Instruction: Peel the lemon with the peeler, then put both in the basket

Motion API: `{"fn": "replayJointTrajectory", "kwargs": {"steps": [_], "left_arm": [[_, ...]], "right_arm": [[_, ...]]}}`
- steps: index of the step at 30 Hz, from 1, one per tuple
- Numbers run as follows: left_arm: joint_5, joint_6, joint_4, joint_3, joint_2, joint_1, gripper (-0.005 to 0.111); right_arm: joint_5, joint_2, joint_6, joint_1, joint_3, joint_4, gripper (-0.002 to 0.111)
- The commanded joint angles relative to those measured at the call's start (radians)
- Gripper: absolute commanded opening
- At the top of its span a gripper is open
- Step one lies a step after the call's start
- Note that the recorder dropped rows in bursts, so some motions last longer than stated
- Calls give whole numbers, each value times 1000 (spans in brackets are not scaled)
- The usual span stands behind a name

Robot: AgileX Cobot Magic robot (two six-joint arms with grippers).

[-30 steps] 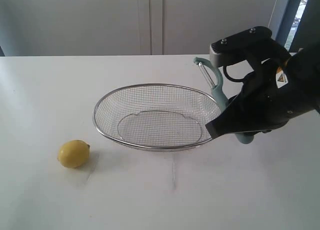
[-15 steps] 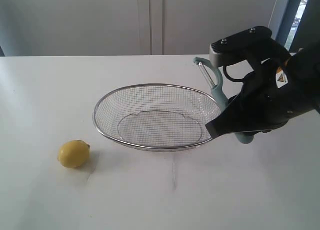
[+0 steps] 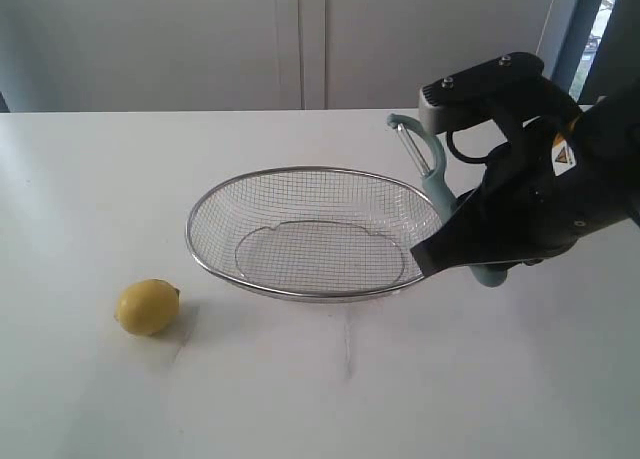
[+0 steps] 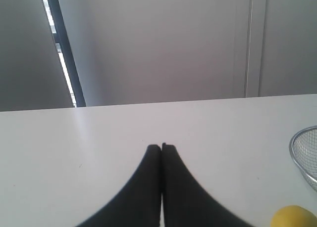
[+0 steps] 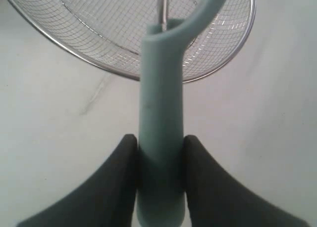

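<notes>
— How was the right gripper found?
— Clamped on the peeler handle, blade raised beside the basket rim
— And the left gripper?
— Closed, nothing held. The lemon was seen on the table, well apart from the basket, to its left

lemon yellow | peeler pale teal | basket silver mesh | table white

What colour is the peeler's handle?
Pale teal-green; the peeler shows best in the right wrist view.
</notes>
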Motion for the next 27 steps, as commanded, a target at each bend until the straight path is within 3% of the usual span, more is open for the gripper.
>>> {"fn": "replayJointTrajectory", "kwargs": {"steps": [1, 7, 27], "left_arm": [[-3, -6, 0, -8, 2, 4, 0], [1, -6, 0, -17, 15, 4, 0], [356, 21, -13, -327, 367, 2, 0]], "right_arm": [[-3, -7, -9, -1, -9, -3, 1], [4, -7, -9, -1, -9, -3, 1], [4, -7, -9, -1, -9, -3, 1]]}}
